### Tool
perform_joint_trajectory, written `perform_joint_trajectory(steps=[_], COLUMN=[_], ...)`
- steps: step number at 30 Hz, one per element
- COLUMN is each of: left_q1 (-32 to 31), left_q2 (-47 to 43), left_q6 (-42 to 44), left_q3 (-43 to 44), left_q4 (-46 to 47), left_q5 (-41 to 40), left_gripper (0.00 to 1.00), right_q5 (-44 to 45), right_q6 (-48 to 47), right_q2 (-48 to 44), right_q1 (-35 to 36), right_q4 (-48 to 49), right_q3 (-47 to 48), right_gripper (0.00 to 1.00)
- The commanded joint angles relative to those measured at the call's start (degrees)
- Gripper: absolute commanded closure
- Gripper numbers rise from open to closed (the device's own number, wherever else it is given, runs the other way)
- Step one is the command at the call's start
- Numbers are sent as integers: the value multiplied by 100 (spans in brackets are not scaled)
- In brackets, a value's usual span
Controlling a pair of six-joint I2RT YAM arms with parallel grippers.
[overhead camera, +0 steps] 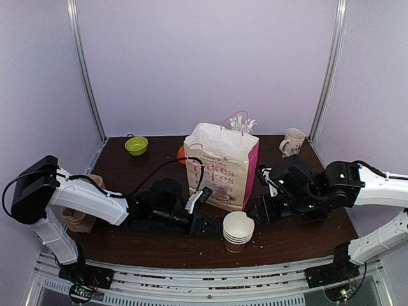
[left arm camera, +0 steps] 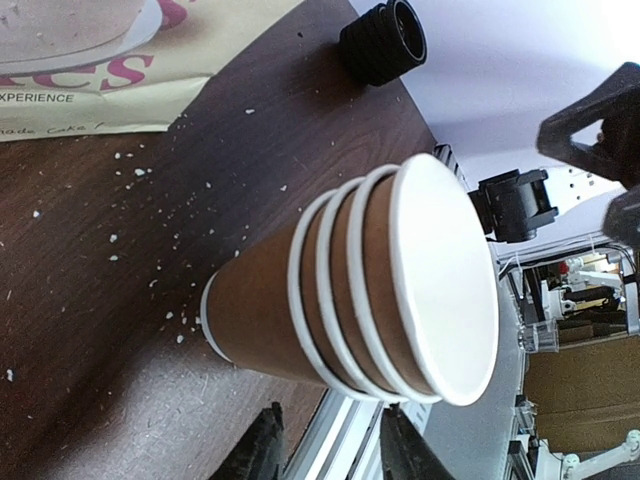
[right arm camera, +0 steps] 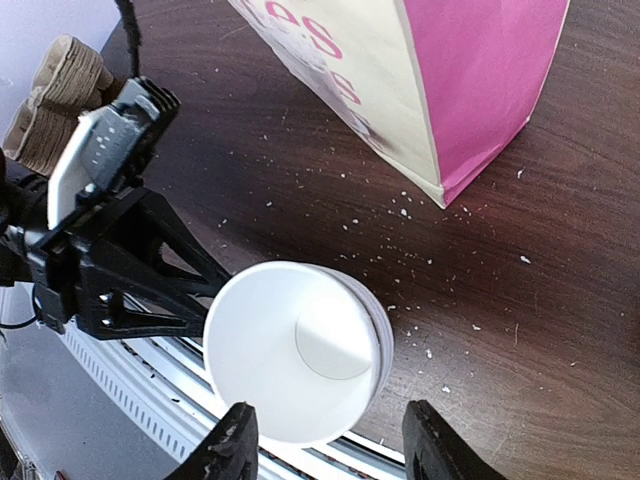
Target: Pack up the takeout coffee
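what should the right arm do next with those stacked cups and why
Probably ease the right gripper forward and close it on the uppermost rim of the stack of paper cups. Its jaws stand open and empty, with the stack just beyond the fingertips. The left gripper sits close by the stack's rims, seemingly placed to steady it.

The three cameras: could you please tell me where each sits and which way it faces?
Top external: above and behind the arms, looking down on the table; both arms, left gripper and right gripper show.
Left wrist: low beside the cups, seeing them from the side; own fingers at the bottom edge.
Right wrist: above the cups, looking down into them; own fingers below, the left gripper opposite.
Both wrist views share the cups and bag.
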Motion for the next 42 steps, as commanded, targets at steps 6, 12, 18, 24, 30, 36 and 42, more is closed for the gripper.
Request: perform_joint_trajectory(steps=[6,12,18,24,30,36,42], left_q1=[23,23,23,23,23,23,23], left_q2=[-202,-348,-419,-428,-413,-336,-143], left_q6=[127,24,9,84,83,47,-52], left_q3=[-21,-260,-350,-285,-232,-102,120], left_q4=[75,227,273,213,163,179,377], left_q5=[-130,-196,-199,-180,-178,-100,71], left_gripper=[57,54,53,47,42,33,30], right_q5=[114,268,397,408,400,489,523], right_q6=[-963,-1355,-1426,-1398,-1349,-1326,-1317], right_q2=[896,1726,2030,2116,2106,2086,2105], right_q1=[640,875,873,884,895,970,1068], right_q4=[-514,-466,-494,-527,-540,-511,-430], right_q3=[941,1245,1337,1334,1304,1356,1328], right_gripper=[56,56,61,78,97,100,100])
